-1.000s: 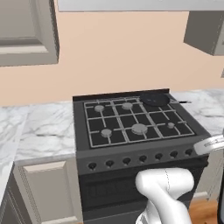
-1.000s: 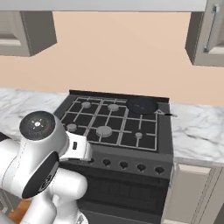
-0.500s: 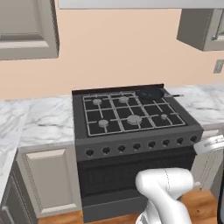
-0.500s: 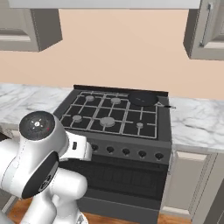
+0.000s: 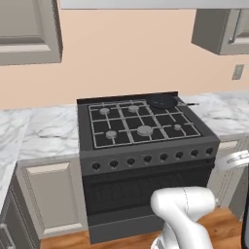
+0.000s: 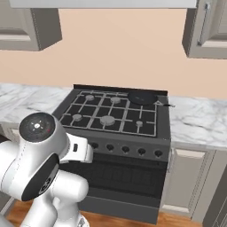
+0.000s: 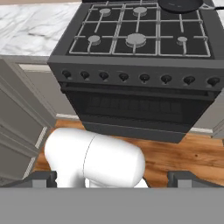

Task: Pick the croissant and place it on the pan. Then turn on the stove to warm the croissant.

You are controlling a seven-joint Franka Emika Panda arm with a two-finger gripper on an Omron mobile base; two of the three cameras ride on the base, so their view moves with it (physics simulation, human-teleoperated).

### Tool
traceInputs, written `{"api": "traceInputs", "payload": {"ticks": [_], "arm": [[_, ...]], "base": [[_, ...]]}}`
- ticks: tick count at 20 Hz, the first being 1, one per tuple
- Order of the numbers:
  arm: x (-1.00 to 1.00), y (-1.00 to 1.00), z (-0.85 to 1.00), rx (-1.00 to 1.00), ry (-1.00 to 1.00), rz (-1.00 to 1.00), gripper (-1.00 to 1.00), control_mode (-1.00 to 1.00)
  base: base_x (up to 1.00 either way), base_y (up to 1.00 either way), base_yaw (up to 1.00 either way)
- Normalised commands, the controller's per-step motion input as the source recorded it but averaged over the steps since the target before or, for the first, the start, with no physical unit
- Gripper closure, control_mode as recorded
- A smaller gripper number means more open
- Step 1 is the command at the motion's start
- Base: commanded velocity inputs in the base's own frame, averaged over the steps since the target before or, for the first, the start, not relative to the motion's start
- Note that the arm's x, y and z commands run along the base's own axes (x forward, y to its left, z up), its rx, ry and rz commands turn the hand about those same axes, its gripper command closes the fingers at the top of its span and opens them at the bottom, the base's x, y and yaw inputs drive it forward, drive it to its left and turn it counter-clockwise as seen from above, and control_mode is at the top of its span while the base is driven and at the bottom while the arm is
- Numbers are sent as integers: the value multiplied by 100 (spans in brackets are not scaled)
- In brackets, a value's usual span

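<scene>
One pan (image 5: pixel 162 101) on a stove (image 5: pixel 146 146) with eight knobs; gripper (image 7: pixel 112 177) spread wide, empty

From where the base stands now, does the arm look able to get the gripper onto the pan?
Probably not yet. The pan sits on the stove's back right burner, far from the open gripper, which hangs above cooktop height in front of the stove. Nothing blocks the way.

Glossy white rounded arm (image 6: pixel 40 164) with dark joints.
</scene>
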Motion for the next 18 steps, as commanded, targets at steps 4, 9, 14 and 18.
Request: {"api": "traceInputs", "payload": {"ticks": [4, 9, 14, 18], "arm": [[0, 0, 0, 0, 0, 0, -100, 100], [0, 0, 0, 0, 0, 0, -100, 100], [0, 0, 0, 0, 0, 0, -100, 100], [0, 0, 0, 0, 0, 0, -100, 100]], "base": [[-3, -42, -1], [0, -44, 0], [0, -44, -1], [0, -43, -1]]}}
